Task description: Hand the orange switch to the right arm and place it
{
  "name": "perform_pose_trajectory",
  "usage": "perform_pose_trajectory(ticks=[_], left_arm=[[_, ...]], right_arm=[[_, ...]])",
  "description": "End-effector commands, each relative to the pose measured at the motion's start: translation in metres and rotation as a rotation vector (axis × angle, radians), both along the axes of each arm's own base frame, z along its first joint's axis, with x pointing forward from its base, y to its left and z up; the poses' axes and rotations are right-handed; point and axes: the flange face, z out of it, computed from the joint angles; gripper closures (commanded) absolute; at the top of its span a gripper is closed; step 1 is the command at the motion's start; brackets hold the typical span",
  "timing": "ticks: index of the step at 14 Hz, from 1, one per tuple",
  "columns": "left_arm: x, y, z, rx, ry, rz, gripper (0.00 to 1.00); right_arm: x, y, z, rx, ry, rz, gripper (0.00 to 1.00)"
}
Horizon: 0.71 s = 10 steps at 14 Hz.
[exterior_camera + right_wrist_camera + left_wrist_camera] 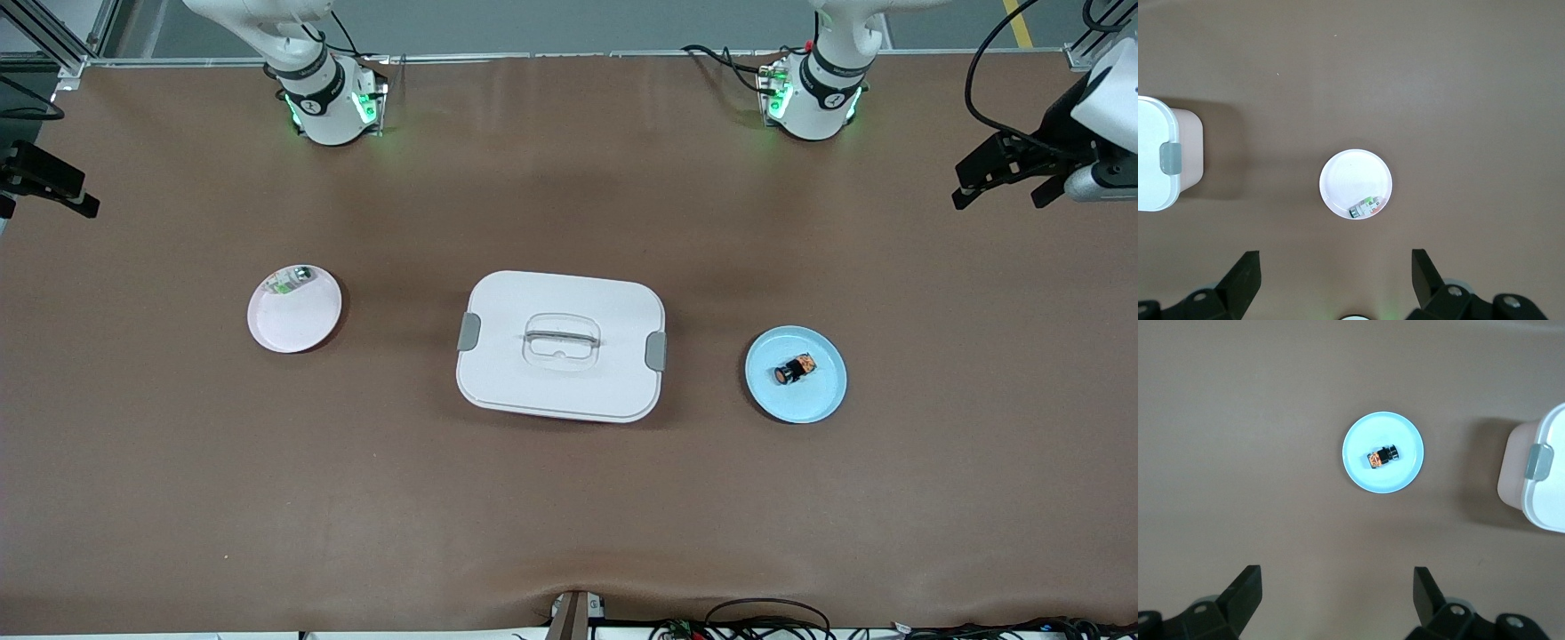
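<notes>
The tiny stubby black switch with the orange face [794, 370] lies on its side in the middle of the round pale-blue plate [822, 400], at the right of the front view; it looks light, rigid and hard-shelled, likely to skid or roll on the smooth plate, so I'd pinch it across its short black body rather than end to end. Beside it, mid-frame on the brown tabletop [569, 516], sits a white lidded container with grey latches [560, 345], and then a white plate [293, 311] carrying a small white-and-green part [291, 282]. Both arms are high up, the left gripper [1338, 593] over bare tabletop near the blue plate and the right gripper [1335, 277] near the white plate, each with its jaws spread wide and empty.
</notes>
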Motion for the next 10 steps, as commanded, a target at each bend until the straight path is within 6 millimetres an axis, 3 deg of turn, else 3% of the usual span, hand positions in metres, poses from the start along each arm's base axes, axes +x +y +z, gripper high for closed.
perform_pose_trajectory(ticks=[1,10], left_arm=[[0.014,0.003,-0.007,-0.010,0.029,0.077,0.00],[0.061,0.021,-0.108,-0.027,0.169,0.320,0.00]], right_arm=[[-0.003,0.002,0.005,-0.009,-0.007,-0.017,0.00],[-0.003,0.006,0.005,0.002,-0.005,-0.010,0.00]])
